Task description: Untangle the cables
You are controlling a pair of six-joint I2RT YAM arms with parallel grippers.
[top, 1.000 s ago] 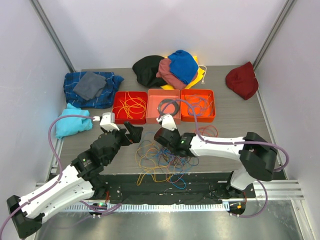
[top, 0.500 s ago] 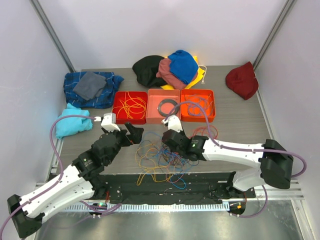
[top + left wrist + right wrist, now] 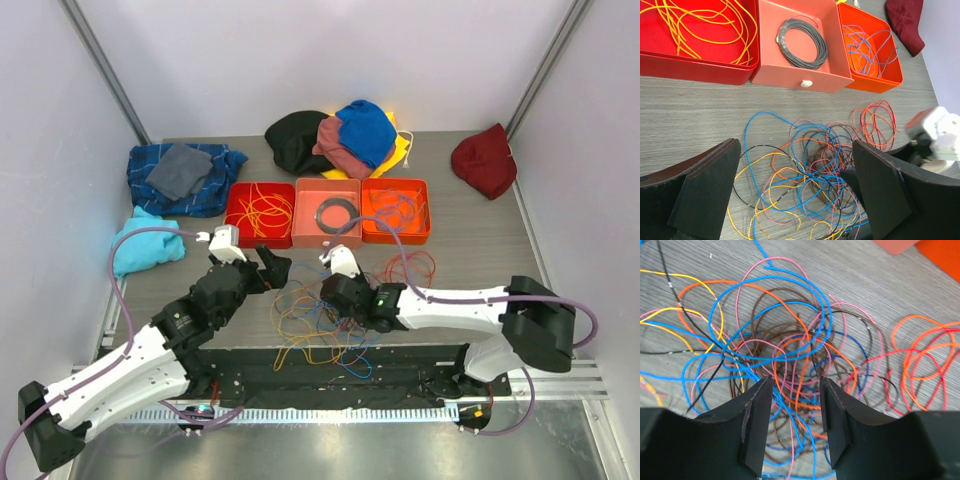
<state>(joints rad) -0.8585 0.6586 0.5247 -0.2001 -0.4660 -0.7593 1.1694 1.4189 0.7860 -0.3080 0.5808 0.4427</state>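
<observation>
The cables [image 3: 318, 318] lie as a tangle of blue, orange, yellow, pink, brown and black loops on the table in front of both arms, seen close in the left wrist view [image 3: 810, 165] and the right wrist view [image 3: 790, 350]. A loop of red and orange cables [image 3: 415, 266] lies apart at the right. My left gripper [image 3: 276, 267] hangs wide open at the tangle's far left edge, its jaws [image 3: 795, 150] holding nothing. My right gripper [image 3: 335, 300] is low over the tangle's middle, open about halfway [image 3: 796, 390]. Pink, orange and blue strands run under the gap, none pinched.
Three trays stand behind the tangle: a red tray [image 3: 236, 236] with yellow cables, a salmon tray [image 3: 328, 241] with a black ring [image 3: 336, 212], and an orange tray [image 3: 396, 239] with thin cables. Clothes lie at the back [image 3: 340, 135], left [image 3: 185, 175] [image 3: 140, 246] and right [image 3: 485, 160].
My right gripper went from shut to about half open; it swung right, then came back left over the tangle. The left arm edged slightly forward, still open.
</observation>
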